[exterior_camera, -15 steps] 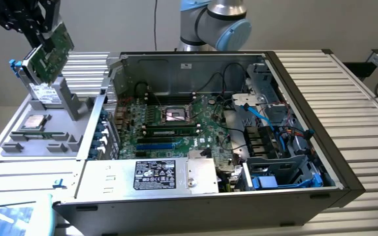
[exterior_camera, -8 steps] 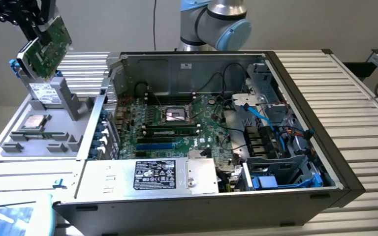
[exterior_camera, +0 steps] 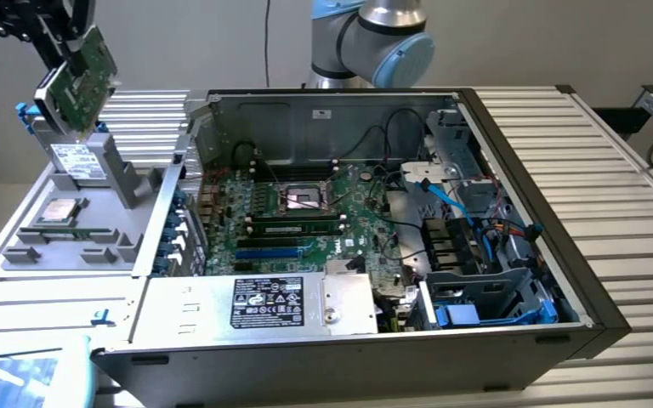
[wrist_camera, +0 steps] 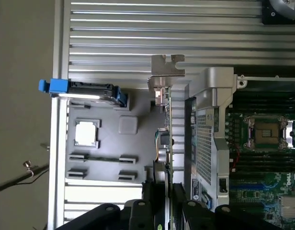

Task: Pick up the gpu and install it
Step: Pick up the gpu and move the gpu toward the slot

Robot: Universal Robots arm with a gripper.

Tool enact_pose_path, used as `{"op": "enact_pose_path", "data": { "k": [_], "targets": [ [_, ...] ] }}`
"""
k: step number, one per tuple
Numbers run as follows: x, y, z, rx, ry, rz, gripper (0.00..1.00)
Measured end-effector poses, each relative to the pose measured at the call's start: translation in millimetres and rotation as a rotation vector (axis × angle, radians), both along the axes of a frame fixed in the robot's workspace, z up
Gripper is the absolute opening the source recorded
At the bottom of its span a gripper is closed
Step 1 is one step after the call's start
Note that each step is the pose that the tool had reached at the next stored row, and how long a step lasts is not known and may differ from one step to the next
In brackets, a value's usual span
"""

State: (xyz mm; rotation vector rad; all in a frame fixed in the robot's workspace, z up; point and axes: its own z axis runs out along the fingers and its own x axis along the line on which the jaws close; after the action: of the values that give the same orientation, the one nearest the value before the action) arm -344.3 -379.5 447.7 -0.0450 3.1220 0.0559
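Your jaws are clamped on the gpu (exterior_camera: 81, 70), aloft in the exterior view's upper left, above the grey tray (exterior_camera: 125, 183).

Ribbed aluminium table (exterior_camera: 599, 144), slats running across. Two things sit straight on it. An open computer case (exterior_camera: 338, 357) lies on its side, open face up, and takes most of the middle. A grey plastic parts tray (wrist_camera: 107, 139) lies flat on the slats just beside the case, on the exterior view's left. More slats run on past the case on the exterior view's right.

High oblique exterior view; downward wrist view; shared motherboard (exterior_camera: 355, 204), gray tray (exterior_camera: 88, 242).
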Motion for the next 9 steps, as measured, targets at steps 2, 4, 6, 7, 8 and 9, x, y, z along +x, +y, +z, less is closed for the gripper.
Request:
{"op": "enact_pose_path", "data": {
  "k": [2, 4, 6, 7, 8, 9],
  "targets": [
    [0.0, 0.0, 0.7, 0.0, 0.0, 0.036, 0.27],
    [0.0, 0.0, 1.3, 0.0001, -0.0001, 0.072, 0.27],
    [0.0, 0.0, 1.9, 0.0001, -0.0001, 0.108, 0.27],
    [0.1, 0.0, 2.2, 0.0, 0.0, 0.126, 0.27],
    [0.0, 0.0, 2.4, 0.0001, -0.0001, 0.144, 0.27],
    [0.0, 0.0, 2.7, 0.0001, -0.0001, 0.16, 0.27]
  ]
}}
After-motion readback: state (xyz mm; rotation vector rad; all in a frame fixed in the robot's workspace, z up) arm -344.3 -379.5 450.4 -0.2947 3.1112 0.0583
